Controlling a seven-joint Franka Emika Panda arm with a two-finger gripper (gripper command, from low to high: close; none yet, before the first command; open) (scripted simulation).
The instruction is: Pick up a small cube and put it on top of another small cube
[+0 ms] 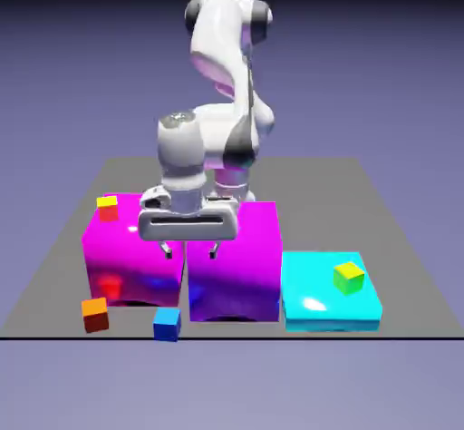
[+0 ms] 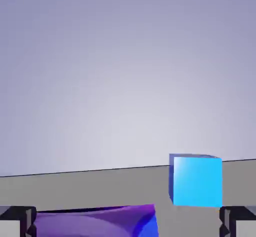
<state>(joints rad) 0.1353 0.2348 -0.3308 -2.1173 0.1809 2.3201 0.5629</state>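
The small blue cube [image 1: 167, 324] rests on the table near its front edge, in front of the gap between the two big blocks. In the hand view the blue cube [image 2: 197, 181] appears right of centre, just above the right fingertip. The orange-topped cube [image 1: 94, 314] sits to its left in the exterior view, a short gap apart; the hand view does not show it. My gripper [image 1: 189, 251] hangs open above and behind the blue cube, fingers in front of the big blocks, holding nothing. Both fingertips [image 2: 18, 221] sit at the hand view's bottom corners.
A big magenta block [image 1: 131, 251] carries a yellow-topped red cube [image 1: 108, 208]. A big purple block [image 1: 236, 260] stands beside it, its top edge [image 2: 100, 220] low in the hand view. A flat cyan block [image 1: 328, 292] holds a yellow-green cube [image 1: 348, 277].
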